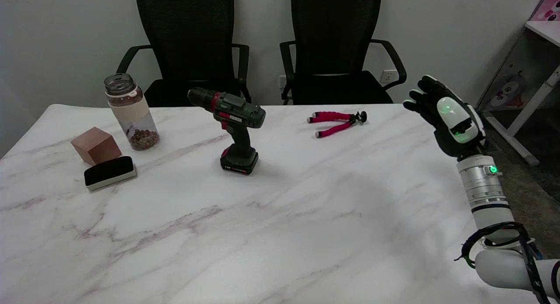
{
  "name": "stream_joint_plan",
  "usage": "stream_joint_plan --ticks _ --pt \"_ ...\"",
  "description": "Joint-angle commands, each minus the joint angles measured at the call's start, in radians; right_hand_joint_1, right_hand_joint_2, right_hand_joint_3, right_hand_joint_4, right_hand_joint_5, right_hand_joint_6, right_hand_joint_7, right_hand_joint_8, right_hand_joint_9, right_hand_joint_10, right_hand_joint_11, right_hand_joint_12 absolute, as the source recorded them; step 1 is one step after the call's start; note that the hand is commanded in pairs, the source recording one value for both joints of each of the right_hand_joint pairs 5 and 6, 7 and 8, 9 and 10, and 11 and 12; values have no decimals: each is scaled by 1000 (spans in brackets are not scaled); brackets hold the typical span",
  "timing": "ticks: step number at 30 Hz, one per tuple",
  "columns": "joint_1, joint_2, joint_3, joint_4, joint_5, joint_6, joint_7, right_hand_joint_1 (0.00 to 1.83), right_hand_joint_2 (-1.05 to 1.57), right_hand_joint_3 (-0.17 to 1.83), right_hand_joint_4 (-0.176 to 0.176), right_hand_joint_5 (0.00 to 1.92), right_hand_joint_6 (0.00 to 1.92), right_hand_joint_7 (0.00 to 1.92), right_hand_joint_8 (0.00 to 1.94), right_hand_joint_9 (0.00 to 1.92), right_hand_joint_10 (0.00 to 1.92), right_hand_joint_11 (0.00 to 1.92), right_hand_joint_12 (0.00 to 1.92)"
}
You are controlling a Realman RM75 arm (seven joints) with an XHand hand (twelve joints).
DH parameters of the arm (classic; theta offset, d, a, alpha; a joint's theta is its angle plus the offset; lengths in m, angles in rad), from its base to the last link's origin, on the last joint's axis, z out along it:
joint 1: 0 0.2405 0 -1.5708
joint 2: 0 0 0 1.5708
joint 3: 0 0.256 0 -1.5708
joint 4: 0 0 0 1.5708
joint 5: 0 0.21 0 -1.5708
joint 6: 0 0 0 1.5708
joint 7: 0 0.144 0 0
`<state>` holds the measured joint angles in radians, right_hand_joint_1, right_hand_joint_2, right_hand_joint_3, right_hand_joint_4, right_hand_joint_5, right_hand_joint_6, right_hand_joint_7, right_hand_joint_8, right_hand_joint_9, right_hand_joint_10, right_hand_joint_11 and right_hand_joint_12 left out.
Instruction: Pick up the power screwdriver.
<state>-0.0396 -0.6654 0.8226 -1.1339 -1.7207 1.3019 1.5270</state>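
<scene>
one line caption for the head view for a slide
Right hand raised open at the table edge, far from the upright dark green and red power screwdriver on the white marble table.

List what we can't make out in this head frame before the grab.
- Robot hand: seen from the back, so its palm side is hidden.
- Screwdriver: far side hidden by its own body; label text too small.
- Jar: contents too small to identify.
- Tripod: head too small to make out.
- Right arm: cut off by the lower right edge.
</scene>
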Motion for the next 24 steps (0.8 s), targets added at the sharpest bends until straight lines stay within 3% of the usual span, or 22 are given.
stream_joint_plan --ticks 1,6,13,24 --pt "20 -37 -27 89 -187 -135 -5 865 -9 916 -78 375 375 375 375 541 541 675 675" --pt "92 -121 -42 121 -285 -243 4 859 -86 885 -48 366 366 366 366 519 519 651 651" --pt "220 -239 -125 209 -372 -294 5 874 -234 864 -39 329 329 329 329 499 499 609 609" --pt "411 -338 -204 264 -464 -467 -23 880 -257 727 -58 303 303 303 303 512 512 667 667"
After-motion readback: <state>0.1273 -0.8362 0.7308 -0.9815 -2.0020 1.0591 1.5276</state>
